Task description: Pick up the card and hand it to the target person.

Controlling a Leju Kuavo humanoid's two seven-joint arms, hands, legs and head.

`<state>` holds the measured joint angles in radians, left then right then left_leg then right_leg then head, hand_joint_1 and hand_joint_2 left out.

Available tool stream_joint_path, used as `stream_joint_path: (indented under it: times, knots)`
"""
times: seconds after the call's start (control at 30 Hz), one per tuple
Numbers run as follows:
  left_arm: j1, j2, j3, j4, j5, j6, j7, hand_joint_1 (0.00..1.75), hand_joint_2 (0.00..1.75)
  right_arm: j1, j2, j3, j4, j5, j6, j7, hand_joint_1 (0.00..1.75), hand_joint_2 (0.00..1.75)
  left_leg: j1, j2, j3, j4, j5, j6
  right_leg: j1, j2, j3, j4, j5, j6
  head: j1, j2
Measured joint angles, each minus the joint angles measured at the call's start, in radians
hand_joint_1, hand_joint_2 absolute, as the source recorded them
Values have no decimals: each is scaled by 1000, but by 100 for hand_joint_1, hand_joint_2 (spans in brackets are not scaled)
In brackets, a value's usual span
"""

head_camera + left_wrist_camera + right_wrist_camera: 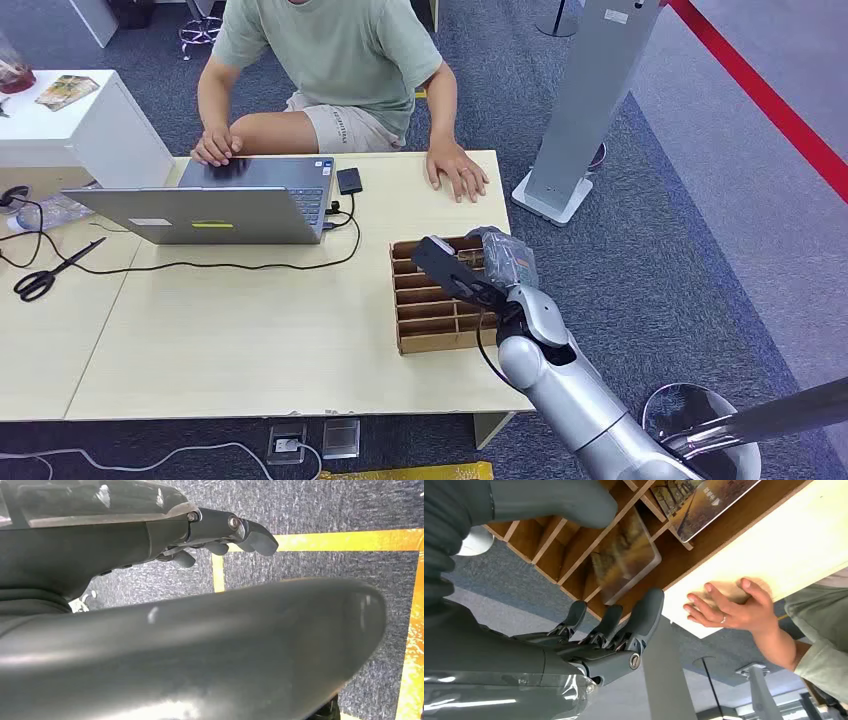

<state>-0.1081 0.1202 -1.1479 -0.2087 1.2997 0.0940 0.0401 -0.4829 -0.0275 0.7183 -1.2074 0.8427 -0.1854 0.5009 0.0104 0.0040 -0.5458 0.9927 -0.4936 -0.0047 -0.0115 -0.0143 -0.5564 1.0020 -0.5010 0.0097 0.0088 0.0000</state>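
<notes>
Over the cardboard organizer [440, 300], the right hand [589, 580] hovers spread around a blurred card [624, 560], not gripping.

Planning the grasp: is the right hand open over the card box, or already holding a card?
Open. The right hand has thumb and fingers apart; the card between them sits in the box.
</notes>
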Motion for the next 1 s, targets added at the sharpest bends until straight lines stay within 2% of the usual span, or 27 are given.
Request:
stream_joint_path:
  times: [0.13,0.5,0.67,0.77,0.83,1.0]
  knots:
    - [0,0,0,0,0,0,0,0,0,3,-1,1,2,0,0,1,83,175,0,0,0,0,0,0,0,0,0,0,0,0,1,0]
    - [0,0,0,0,0,-1,0,0,0,2,-1,8,12,-3,-2,-8,93,175,0,0,0,0,0,0,0,0,0,0,0,0,0,0]
    - [0,0,0,0,0,-1,0,0,0,2,-1,9,16,-3,-3,-9,142,175,0,0,0,0,0,0,0,0,0,0,0,0,0,0]
    - [0,0,0,0,1,-1,1,0,0,1,0,9,19,-4,-3,-13,166,175,0,0,0,0,0,0,0,0,0,0,0,0,0,0]
    - [0,0,0,0,2,0,1,0,0,-1,1,10,20,-6,-3,-19,175,175,0,0,0,0,0,0,0,0,0,0,0,0,0,0]
    - [0,0,1,0,6,3,5,0,0,-6,8,12,27,-12,-4,-32,175,175,0,0,0,0,0,0,0,0,0,0,0,0,0,0]
